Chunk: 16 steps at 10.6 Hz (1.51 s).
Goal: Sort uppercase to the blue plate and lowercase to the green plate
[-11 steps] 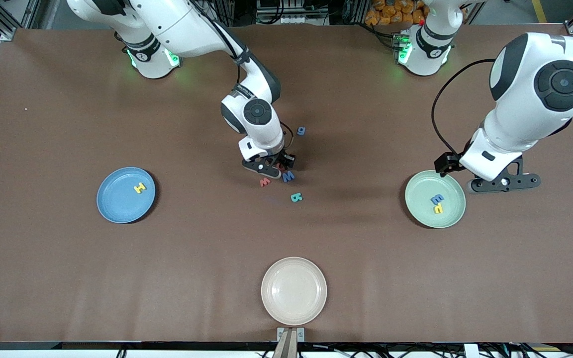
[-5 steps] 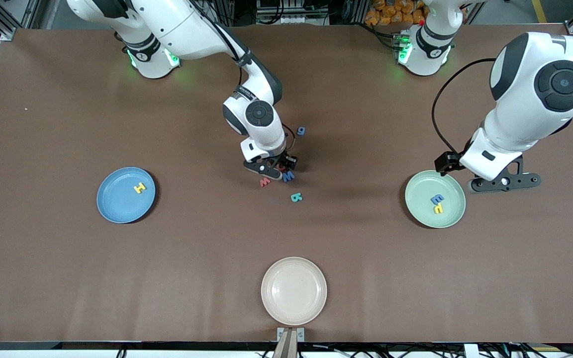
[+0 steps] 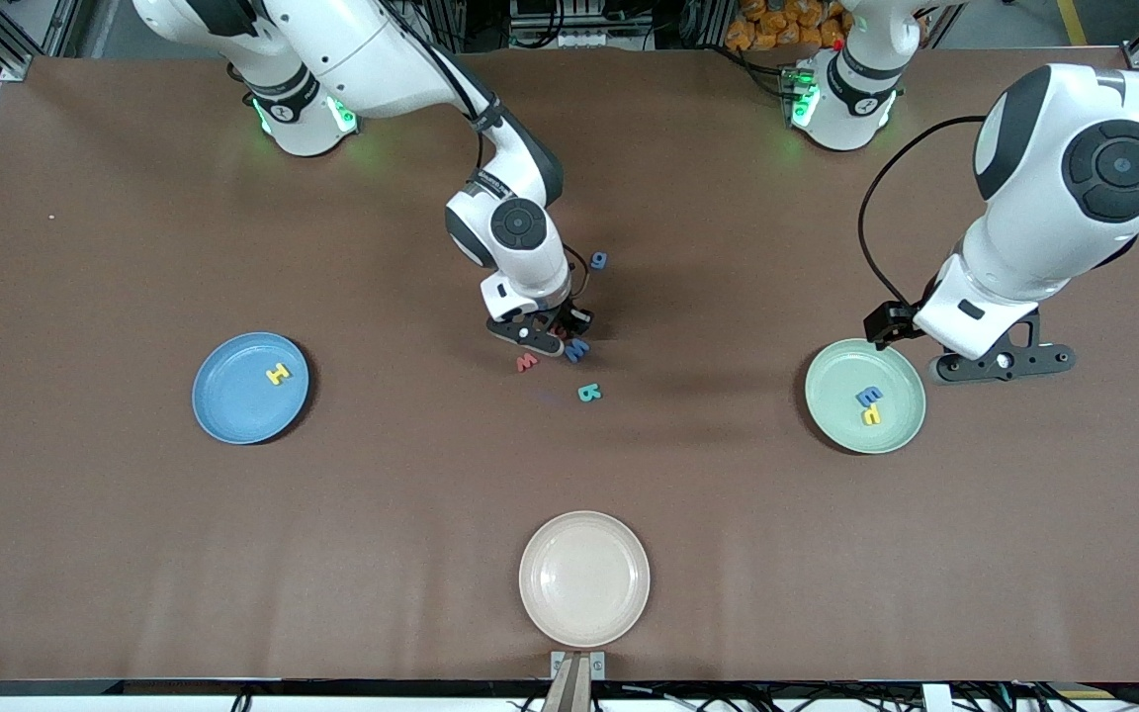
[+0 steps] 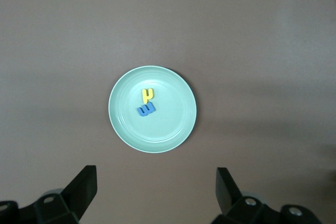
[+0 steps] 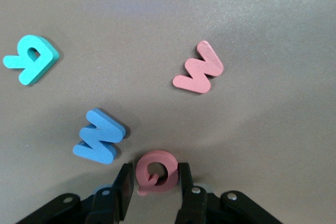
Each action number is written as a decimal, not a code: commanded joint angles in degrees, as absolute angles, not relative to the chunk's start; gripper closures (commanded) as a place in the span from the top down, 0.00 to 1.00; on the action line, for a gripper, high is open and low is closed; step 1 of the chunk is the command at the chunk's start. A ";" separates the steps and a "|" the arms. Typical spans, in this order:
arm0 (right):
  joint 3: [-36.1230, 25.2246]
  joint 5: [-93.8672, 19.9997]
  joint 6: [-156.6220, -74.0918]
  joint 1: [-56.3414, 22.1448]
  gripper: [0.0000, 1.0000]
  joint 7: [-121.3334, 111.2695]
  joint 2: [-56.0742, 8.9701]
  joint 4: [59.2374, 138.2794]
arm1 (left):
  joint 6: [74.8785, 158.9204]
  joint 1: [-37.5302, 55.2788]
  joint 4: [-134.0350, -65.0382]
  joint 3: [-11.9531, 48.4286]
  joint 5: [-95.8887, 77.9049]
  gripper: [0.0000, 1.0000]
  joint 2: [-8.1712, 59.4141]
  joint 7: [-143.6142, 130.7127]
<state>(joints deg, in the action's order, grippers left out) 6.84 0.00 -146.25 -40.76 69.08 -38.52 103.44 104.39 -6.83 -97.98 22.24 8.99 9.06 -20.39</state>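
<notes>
My right gripper (image 3: 552, 334) is low over the table's middle, closing on the red Q (image 5: 157, 169), which sits between its fingers in the right wrist view (image 5: 155, 182). Beside it lie the blue W (image 3: 577, 348) (image 5: 100, 137), the small red w (image 3: 527, 362) (image 5: 199, 69) and the teal R (image 3: 588, 394) (image 5: 31, 59). The blue g (image 3: 598, 260) lies farther from the front camera. The blue plate (image 3: 233, 415) holds the yellow H (image 3: 277, 374). The green plate (image 3: 841, 415) (image 4: 173, 129) holds the blue E-like letter (image 3: 869, 397) and the yellow h (image 3: 871, 415). My left gripper (image 3: 1003, 364) (image 4: 155, 192) waits open and empty, high beside the green plate.
An empty cream plate (image 3: 584, 578) sits near the table's front edge, at the middle. Both robot bases stand along the table's back edge.
My right gripper has closed further, still at the red Q. The left arm has not moved.
</notes>
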 commanded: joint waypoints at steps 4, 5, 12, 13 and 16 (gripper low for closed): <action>6.50 0.35 -145.99 -41.22 0.29 68.56 -39.29 102.04 | 103.01 -7.12 -98.00 22.24 7.56 1.00 7.91 -18.81; 6.50 0.35 -145.90 -41.22 0.26 68.47 -39.20 102.04 | 103.01 -7.12 -98.00 22.24 7.56 1.00 7.91 -18.81; 6.50 0.00 -139.84 -35.61 0.24 55.31 -34.90 102.39 | 102.74 -6.86 -97.91 22.32 6.95 1.00 8.00 -19.16; 6.50 0.00 -136.96 -34.38 0.24 51.98 -33.85 102.31 | 102.74 -6.77 -97.91 22.32 6.33 1.00 8.09 -19.33; 6.50 -0.09 -127.91 -28.76 0.24 39.51 -29.19 102.48 | 102.92 -6.16 -97.82 22.41 4.32 1.00 8.87 -20.73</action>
<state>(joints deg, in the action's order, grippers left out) 5.89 0.11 -131.98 -31.14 44.93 -32.69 101.28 103.65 -6.56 -97.97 22.38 6.53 9.08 -20.39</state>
